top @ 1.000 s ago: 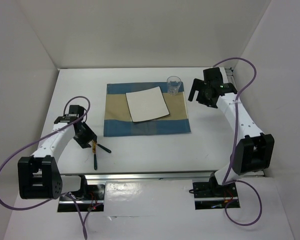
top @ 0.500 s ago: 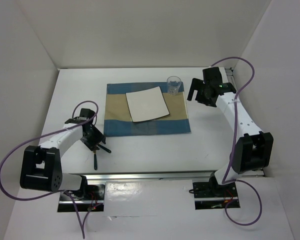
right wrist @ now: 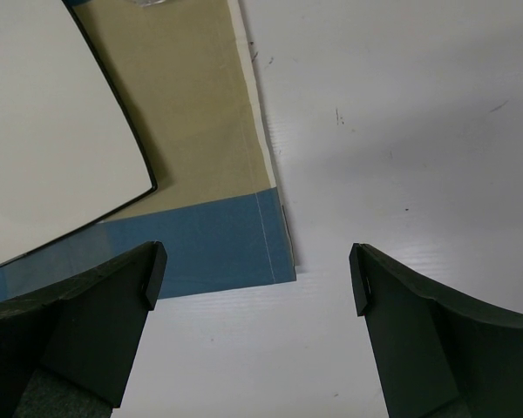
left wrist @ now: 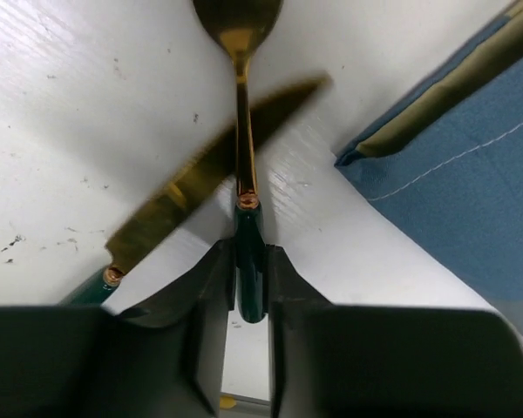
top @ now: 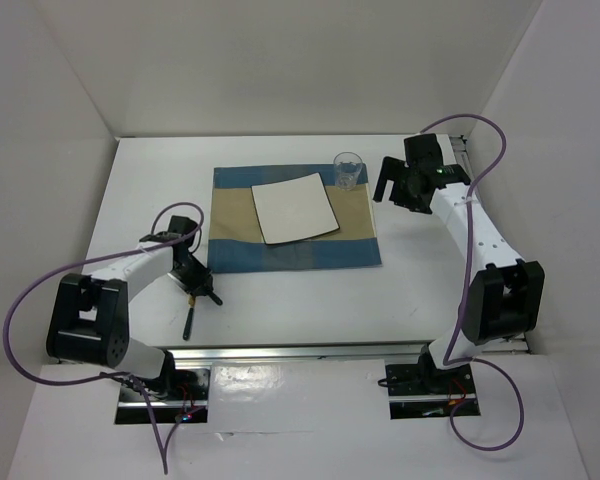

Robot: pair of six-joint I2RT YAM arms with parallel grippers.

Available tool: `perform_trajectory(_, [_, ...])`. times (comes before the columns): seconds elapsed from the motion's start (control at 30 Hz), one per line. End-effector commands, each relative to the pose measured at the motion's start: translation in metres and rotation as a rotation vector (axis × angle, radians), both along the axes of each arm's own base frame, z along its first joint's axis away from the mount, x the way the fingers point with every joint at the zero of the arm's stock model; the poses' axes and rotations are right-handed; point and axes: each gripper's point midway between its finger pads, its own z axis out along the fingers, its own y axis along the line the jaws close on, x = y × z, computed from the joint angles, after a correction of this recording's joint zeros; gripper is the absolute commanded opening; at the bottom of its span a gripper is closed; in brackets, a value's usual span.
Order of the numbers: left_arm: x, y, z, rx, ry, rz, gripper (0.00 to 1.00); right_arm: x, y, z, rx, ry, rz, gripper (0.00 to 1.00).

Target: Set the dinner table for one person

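The matte white tabletop [top: 310,300], faintly scuffed, spreads beneath both arms. The left end effector [left wrist: 248,279] pinches the green handle of a gold spoon [left wrist: 241,131], and a knife [left wrist: 200,187] lies crossed under the spoon just ahead. The right end effector [right wrist: 257,261] gapes wide above a placemat [right wrist: 200,131] corner.

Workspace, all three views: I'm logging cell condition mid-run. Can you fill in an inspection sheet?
Surface: dinner table white, faint scuffs.
Job's things: plate on striped placemat, glass at its far right corner; spoon crosses over knife left of placemat.
Clutter: nothing seen.
Hands: left hand shut on spoon handle; right hand open, empty, over placemat's right edge.
Cables: purple cables loop from both arms, touching no tableware.
Surroundings: white walls on three sides.
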Motion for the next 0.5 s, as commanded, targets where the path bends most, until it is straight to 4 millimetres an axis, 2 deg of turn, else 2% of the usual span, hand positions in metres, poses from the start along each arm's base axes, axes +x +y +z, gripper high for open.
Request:
perform_trajectory(0.0, [0.0, 0.008, 0.005, 0.069, 0.003, 0.02, 0.2, 0.015, -0.003, 0.024, -0.002, -0.086, -0.005, 1.0])
perform_trajectory(0.07, [0.015, 0.009, 0.027, 0.074, -0.08, -0.006, 0.14, 0.015, -0.003, 0.024, -0.002, -0.086, -0.005, 1.0])
perform_trajectory(0.13, [0.014, 0.016, 0.042, 0.113, -0.083, -0.018, 0.02, 0.015, -0.003, 0.024, -0.002, -0.086, -0.005, 1.0])
perform_trajectory(0.2, [0.026, 0.02, 0.07, 0.139, -0.142, -0.017, 0.0, 0.017, -0.004, 0.028, -0.009, -0.096, -0.012, 1.0])
perform_trajectory(0.27, [0.033, 0.026, 0.088, 0.181, -0.18, -0.048, 0.0, 0.017, -0.004, 0.028, -0.009, -0.096, -0.012, 1.0])
perform_trajectory(0.3, [0.043, 0.026, 0.103, 0.197, -0.223, -0.1, 0.0, 0.017, -0.004, 0.028, -0.009, -0.096, -0.012, 1.0])
perform_trajectory(0.33, [0.049, 0.022, 0.111, 0.184, -0.25, -0.157, 0.0, 0.017, -0.004, 0.028, -0.009, -0.096, -0.012, 1.0])
perform_trajectory(0.37, [0.065, 0.017, 0.127, 0.19, -0.321, -0.259, 0.0, 0.017, -0.003, 0.027, -0.002, -0.095, -0.006, 1.0])
perform_trajectory(0.4, [0.073, 0.01, 0.133, 0.159, -0.345, -0.271, 0.0, 0.017, -0.003, 0.027, -0.002, -0.095, -0.006, 1.0])
perform_trajectory(0.47, [0.085, -0.012, 0.128, 0.093, -0.336, -0.459, 0.0, 0.017, -0.003, 0.027, -0.002, -0.095, -0.006, 1.0])
